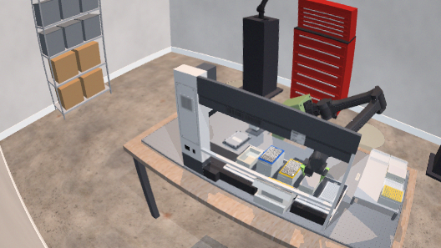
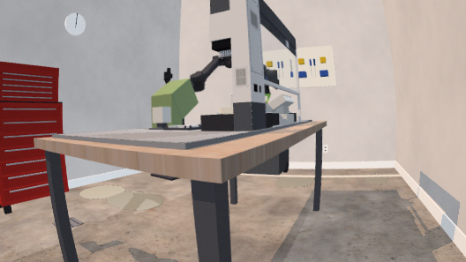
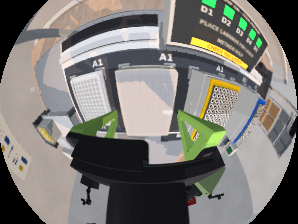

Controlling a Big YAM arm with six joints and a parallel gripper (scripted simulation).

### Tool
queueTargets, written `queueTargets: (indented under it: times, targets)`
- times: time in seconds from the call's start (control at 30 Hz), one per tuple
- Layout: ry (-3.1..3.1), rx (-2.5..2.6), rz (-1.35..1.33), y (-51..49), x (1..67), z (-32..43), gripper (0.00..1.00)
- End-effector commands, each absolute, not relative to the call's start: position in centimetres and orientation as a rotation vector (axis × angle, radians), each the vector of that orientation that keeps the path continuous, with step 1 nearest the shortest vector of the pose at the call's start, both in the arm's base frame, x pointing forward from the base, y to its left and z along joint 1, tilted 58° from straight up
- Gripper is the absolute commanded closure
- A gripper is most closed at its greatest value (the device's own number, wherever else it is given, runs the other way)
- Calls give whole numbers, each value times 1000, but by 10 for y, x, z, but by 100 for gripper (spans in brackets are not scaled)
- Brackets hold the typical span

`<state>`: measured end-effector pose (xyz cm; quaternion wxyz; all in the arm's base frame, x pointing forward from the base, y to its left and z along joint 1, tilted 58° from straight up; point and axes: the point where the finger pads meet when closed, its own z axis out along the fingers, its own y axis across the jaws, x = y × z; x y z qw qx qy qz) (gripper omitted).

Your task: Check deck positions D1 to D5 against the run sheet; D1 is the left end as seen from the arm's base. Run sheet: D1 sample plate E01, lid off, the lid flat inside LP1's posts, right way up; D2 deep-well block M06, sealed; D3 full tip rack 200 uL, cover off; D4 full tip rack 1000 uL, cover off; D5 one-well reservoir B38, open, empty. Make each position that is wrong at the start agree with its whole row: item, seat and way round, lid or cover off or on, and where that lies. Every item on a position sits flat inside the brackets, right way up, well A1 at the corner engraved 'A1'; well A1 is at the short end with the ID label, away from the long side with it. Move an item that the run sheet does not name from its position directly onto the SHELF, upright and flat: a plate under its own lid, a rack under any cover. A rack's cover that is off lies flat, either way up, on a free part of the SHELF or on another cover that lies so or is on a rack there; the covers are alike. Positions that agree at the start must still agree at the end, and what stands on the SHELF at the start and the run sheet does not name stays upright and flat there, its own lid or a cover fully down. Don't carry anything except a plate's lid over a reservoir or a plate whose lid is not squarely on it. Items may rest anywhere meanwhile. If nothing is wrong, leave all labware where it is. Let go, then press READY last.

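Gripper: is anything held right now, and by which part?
Nothing is held. The gripper is open, its green fingers spread above a pale block on the deck.

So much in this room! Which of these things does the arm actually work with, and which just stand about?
Part of the job:
gripper, open and empty
yellow-framed tip rack
blue-framed tip rack
open white reservoir
plate behind the row
shelf of spare labware

Just standing about:
red tool cabinet
storage rack
wall clock
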<state>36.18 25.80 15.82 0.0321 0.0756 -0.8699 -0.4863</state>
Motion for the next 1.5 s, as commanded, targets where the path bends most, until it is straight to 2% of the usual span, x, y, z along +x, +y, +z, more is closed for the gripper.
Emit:
queueTargets:
  times: [0.0,1.47]
  targets:
    - [-2722,254,-1541,244,377,180,0]
    - [-2731,259,-1535,187,384,216,0]
